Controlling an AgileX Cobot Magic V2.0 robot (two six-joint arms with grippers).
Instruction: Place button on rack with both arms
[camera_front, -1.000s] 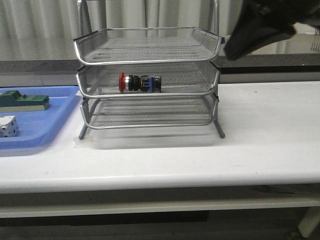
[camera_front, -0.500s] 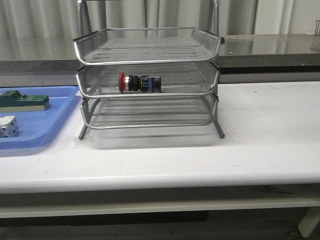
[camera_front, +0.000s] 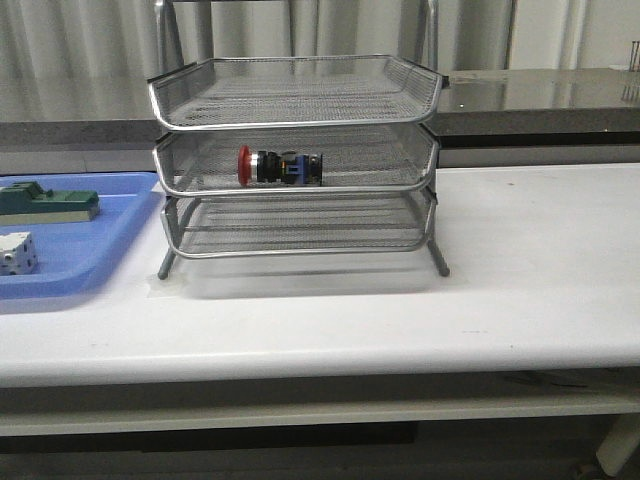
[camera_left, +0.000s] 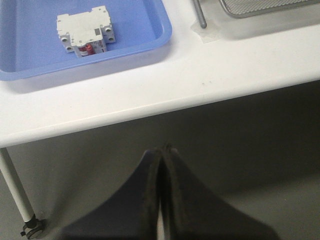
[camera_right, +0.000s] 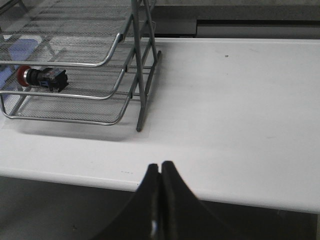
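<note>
The button (camera_front: 280, 166) with its red head lies on its side in the middle tier of the silver wire rack (camera_front: 300, 100). It also shows in the right wrist view (camera_right: 41, 78), inside the rack (camera_right: 135, 65). My left gripper (camera_left: 161, 149) is shut and empty, off the table's front edge, in front of the blue tray. My right gripper (camera_right: 160, 165) is shut and empty, at the table's front edge, to the right of the rack. Neither arm shows in the front view.
A blue plastic tray (camera_front: 110, 240) stands left of the rack with a green block (camera_front: 48, 203) and a white block (camera_front: 16, 252) in it. The white block also shows in the left wrist view (camera_left: 84, 34). A table leg (camera_left: 15, 192) stands below the front edge.
The right arm, seen at the upper right earlier, has left the front view. The button and the rack have not moved.
</note>
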